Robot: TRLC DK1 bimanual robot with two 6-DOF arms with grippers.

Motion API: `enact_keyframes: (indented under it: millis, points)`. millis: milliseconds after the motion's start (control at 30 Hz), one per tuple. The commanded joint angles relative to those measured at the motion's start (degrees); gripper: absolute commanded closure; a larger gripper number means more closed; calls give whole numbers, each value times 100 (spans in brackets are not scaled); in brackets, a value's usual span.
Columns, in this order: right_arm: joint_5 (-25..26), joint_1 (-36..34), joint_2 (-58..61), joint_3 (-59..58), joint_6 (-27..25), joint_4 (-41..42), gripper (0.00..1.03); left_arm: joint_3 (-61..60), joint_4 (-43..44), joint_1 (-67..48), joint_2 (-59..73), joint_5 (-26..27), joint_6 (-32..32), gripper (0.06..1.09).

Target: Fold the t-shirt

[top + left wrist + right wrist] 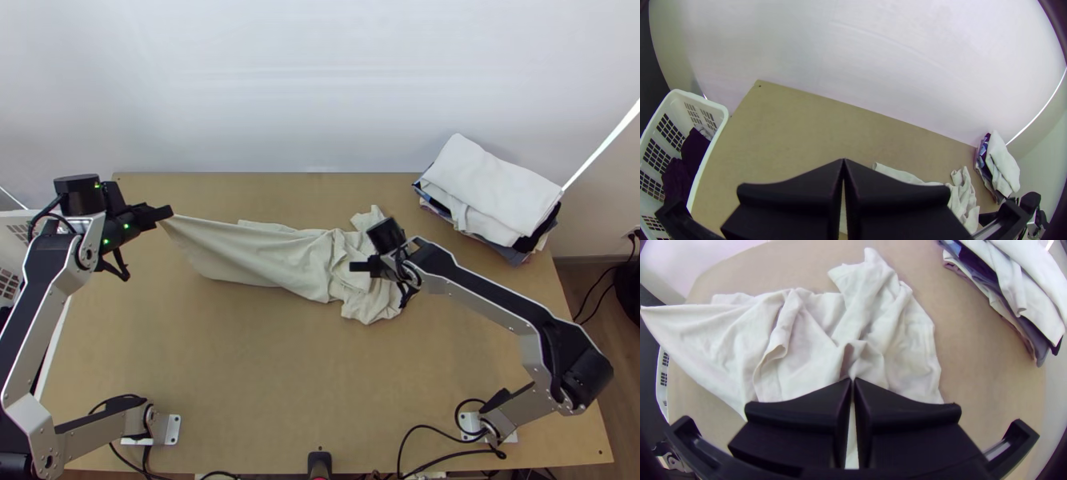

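White basket (706, 101) beside table's left edge, dark cloth (695, 149) inside. My left gripper (169, 213) above left part of light wooden table (240, 360), jaws clenched on one corner of t-shirt (264, 252). T-shirt stretches from there across table's middle, drawn taut at left, bunched at right. My right gripper (354, 266) over bunched part, jaws pinching raised fold. White wall (320, 80) behind far edge. Folded stack (492, 188) at far right corner, white cloth topmost. Wooden floor (570, 292) beyond, black cables near wall.
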Motion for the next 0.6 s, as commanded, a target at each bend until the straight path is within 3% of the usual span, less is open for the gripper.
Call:
enact_keyframes:
  millis: [0,300,567]
  points:
    - [60,-127,-529,181,-237,73,100,391,23,156,-149,-46,41,105]
    - [51,-197,-1267,1008,-984,29,100,1111,480,517,-545,-292,76,105]
    - [51,-373,-766,3750,-1204,-876,100,1902,752,570,-720,-801,340,105]
